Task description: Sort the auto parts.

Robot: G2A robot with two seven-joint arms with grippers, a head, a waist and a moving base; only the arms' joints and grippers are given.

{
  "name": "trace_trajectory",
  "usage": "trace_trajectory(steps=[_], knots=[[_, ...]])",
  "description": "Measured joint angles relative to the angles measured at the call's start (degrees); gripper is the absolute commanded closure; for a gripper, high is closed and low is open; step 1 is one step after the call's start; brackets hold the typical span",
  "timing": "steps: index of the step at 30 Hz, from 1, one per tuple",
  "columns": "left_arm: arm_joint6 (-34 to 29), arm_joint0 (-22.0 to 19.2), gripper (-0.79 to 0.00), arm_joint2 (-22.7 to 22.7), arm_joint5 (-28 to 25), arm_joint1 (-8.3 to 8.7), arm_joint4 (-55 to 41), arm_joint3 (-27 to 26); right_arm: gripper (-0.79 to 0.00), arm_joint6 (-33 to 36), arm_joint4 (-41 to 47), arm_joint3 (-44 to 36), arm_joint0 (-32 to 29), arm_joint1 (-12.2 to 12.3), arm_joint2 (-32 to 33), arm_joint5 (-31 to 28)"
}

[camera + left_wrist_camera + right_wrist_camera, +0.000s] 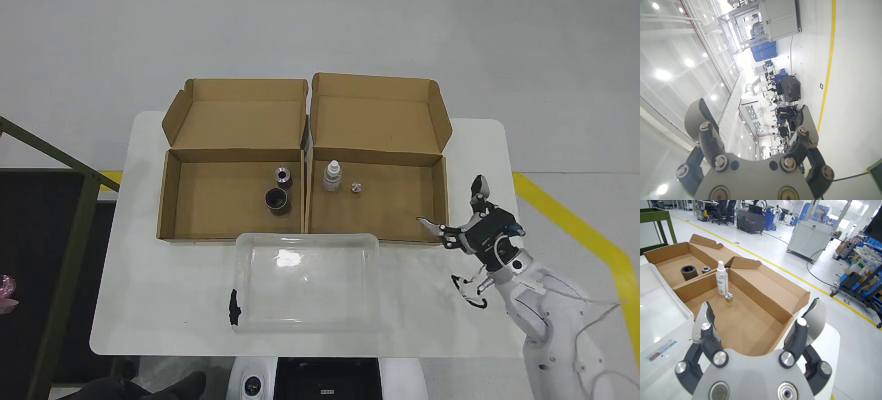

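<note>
White table (140, 300) carries two open cardboard boxes side by side, left box (200, 205) and right box (400, 205). Clear tray (305, 300) lies just before them. My right gripper (456, 206) is spread wide, holding nothing, at right box's outer near corner. My left gripper (753, 107) is spread too, aimed across the hall. Left box: dark cylinder (277, 200), small metal sleeve (284, 177) beside. Right box: spray bottle (332, 176), small capped vial (357, 186) near. Black speck (233, 306) at tray edge, too small to identify.
</note>
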Motion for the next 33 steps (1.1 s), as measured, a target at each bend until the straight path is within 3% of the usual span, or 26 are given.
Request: trace_trajectory(steps=[13, 33], knots=[[0.0, 0.0, -0.785, 0.0, 0.0, 0.0, 0.0, 0.0, -0.785, -2.5, 3.5, 1.4, -2.9, 0.2, 2.7, 5.2], [0.0, 0.0, -0.784, 0.0, 0.0, 0.0, 0.0, 0.0, -0.785, -2.7, 3.6, 1.4, -3.0, 0.2, 2.8, 5.3]])
